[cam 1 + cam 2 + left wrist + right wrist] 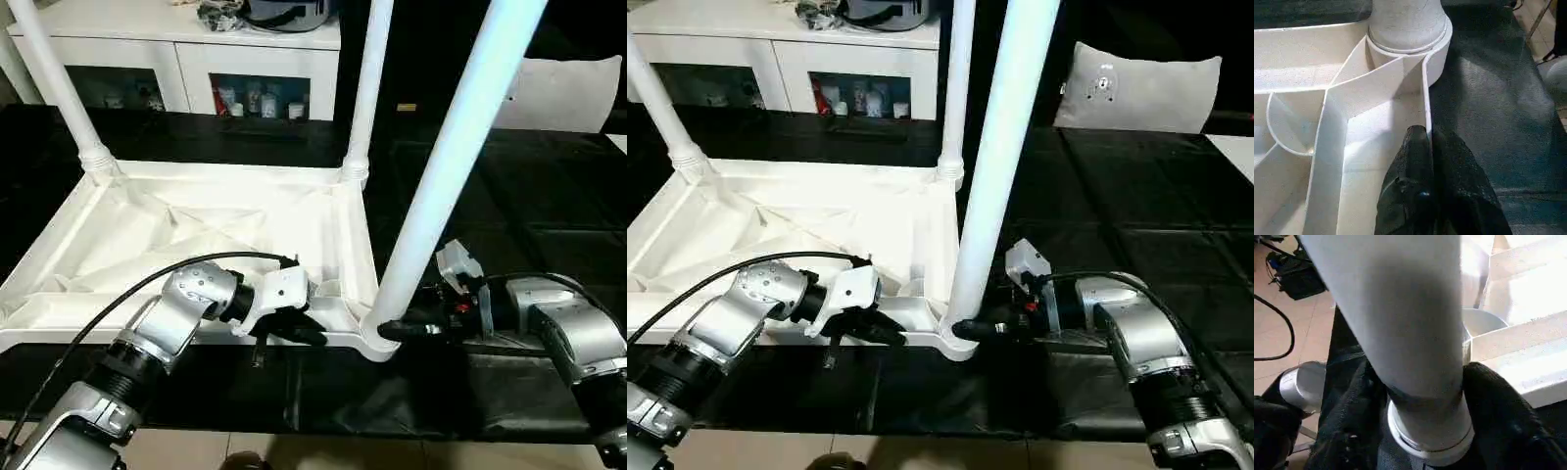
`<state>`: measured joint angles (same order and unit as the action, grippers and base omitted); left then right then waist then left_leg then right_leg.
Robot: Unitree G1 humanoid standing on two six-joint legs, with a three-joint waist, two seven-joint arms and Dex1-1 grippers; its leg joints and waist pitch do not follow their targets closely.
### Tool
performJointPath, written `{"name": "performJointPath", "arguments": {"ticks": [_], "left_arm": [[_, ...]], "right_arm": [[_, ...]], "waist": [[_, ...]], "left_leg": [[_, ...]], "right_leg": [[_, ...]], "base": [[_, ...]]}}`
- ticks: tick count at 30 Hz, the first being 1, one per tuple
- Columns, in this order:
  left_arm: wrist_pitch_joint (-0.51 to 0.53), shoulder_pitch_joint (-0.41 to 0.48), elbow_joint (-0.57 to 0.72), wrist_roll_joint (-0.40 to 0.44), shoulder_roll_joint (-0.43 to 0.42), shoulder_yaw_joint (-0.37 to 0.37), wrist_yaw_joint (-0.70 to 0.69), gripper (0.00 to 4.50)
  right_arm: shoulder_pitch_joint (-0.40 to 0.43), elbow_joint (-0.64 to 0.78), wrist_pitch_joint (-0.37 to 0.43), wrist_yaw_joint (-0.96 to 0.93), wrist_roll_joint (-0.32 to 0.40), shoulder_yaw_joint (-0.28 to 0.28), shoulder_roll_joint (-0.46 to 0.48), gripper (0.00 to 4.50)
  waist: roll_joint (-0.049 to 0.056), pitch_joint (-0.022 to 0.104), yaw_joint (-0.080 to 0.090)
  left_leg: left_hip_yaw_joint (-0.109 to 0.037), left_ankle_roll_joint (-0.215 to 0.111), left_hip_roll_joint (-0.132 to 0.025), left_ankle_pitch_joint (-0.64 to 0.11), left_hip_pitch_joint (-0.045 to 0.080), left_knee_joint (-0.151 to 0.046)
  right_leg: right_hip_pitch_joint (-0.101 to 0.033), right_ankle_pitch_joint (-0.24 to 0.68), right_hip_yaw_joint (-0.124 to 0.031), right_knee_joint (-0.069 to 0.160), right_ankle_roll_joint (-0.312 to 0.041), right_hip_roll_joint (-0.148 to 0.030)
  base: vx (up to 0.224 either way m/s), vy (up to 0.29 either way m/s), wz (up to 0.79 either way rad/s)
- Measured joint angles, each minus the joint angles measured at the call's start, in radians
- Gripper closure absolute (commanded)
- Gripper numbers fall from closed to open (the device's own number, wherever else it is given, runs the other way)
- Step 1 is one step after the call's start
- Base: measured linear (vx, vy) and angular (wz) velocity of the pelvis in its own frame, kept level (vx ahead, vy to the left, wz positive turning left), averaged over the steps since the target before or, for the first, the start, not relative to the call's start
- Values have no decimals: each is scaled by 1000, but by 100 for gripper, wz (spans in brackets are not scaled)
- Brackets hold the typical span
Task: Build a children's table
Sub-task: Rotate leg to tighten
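The white table top lies upside down on a black surface, ribbed underside up. Two legs stand in its far corner sockets, one at the far left and one at the far right. A third leg rises tilted from the near right socket. My left gripper is shut on the top's near rim, pinching the thin wall close to that socket. My right gripper reaches in from the right, and its black fingers press both sides of the third leg's base.
A white glass-door cabinet stands behind the work. A grey cushion lies at the back right. The black covering stretches to the right of the table top, with a strip of floor at its near edge. A black cable loops over my left forearm.
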<state>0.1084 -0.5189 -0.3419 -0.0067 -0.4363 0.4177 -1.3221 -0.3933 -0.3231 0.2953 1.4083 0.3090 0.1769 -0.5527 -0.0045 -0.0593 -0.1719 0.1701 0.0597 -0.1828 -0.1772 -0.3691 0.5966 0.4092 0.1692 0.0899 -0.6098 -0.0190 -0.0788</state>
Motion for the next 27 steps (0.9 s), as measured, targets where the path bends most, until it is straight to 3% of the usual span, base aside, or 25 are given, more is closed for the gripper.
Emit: {"name": "performJointPath", "arguments": {"ticks": [6, 10, 13, 18, 25, 26, 27], "left_arm": [[10, 2, 0, -12, 8, -4, 0, 450], [82, 15, 16, -30, 19, -23, 26, 450], [169, 14, 20, -12, 59, -63, 140, 450], [287, -13, -7, 23, 177, -96, 340, 450], [364, -50, -54, 44, 296, -131, 552, 450], [367, -51, -54, 49, 305, -133, 570, 450], [368, -51, -54, 53, 311, -134, 583, 450]], "right_arm": [[3, -3, -7, 3, 5, -5, 4, 249], [46, 17, 6, -43, 20, -46, 42, 251], [44, 29, 34, -229, -2, -80, 114, 252], [16, 25, 88, -522, -57, -140, 214, 253], [-29, 37, 152, -876, -129, -205, 368, 253], [-30, 37, 151, -913, -128, -216, 389, 199], [-30, 38, 150, -947, -127, -227, 412, 199]], "waist": [[0, 0, 0], [0, 0, 1], [0, 0, 16], [0, 0, 58], [0, 0, 79], [0, 0, 79], [0, 0, 79]], "left_leg": [[0, 0, 0, 0, 0, 1], [0, 0, -1, 0, 1, 1], [0, 1, -1, 1, 3, 1], [0, 2, -2, 1, 3, 2], [0, 2, -3, 1, 1, -2], [0, 2, -3, 1, 1, -3], [0, 2, -3, 1, 1, -5]], "right_leg": [[-1, 0, 0, 0, 0, 0], [-1, 0, 1, 0, 0, 0], [-2, 0, 1, -1, 0, 0], [-2, 0, 4, 4, 0, 0], [0, -1, 6, 4, -1, 0], [0, -1, 6, 4, -1, 0], [1, 0, 6, 4, -1, 0]], "base": [[0, 0, 0], [0, 0, 0], [0, 0, 0], [0, 0, 0], [0, 0, 0], [0, 0, 0], [0, 0, 0]]}}
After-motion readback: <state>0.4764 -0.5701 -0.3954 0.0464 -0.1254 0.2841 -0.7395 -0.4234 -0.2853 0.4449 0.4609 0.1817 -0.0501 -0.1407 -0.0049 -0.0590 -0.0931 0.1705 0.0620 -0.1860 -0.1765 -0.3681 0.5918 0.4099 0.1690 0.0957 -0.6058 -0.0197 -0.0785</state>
